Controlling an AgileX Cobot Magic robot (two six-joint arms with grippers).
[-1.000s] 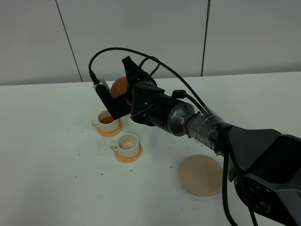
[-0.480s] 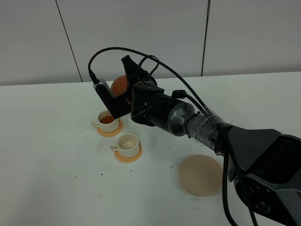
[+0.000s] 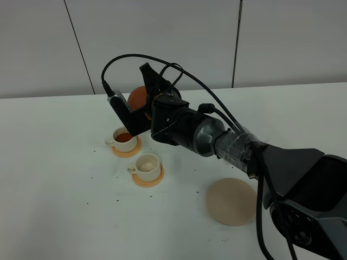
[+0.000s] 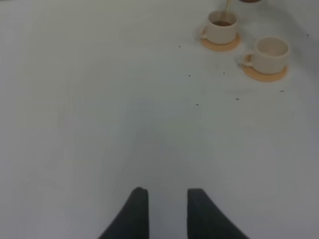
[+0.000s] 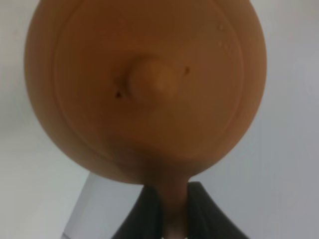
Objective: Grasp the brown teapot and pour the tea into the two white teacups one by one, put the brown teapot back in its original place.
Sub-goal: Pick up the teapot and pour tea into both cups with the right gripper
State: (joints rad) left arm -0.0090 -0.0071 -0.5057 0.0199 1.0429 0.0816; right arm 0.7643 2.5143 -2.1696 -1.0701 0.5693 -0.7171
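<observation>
Brown teapot (image 3: 137,97), tipped spout-down left of centre in the high view, directly over the farther white teacup (image 3: 124,139), which already holds reddish tea. The right gripper (image 5: 172,204) is clamped tight on the loop handle, seen at the lower edge of the right wrist view. The left gripper (image 4: 167,194) hangs high over bare table with its jaws a little apart and nothing between them.

Hazards, as judged: the farther cup could overfill onto its orange saucer (image 3: 127,149) if the tilt is held. The knobbed lid (image 5: 149,82) may slide out at this angle. The narrow hold on the handle may let the pot swing. Shifting to the empty nearer teacup (image 3: 147,164) while tilted would dribble tea between the saucers.

Clearances: the two cups stand near each other, so the sideways shift is short. White table (image 3: 59,189) lies open to the left and below. The beige coaster (image 3: 231,201) sits well apart at lower right.
</observation>
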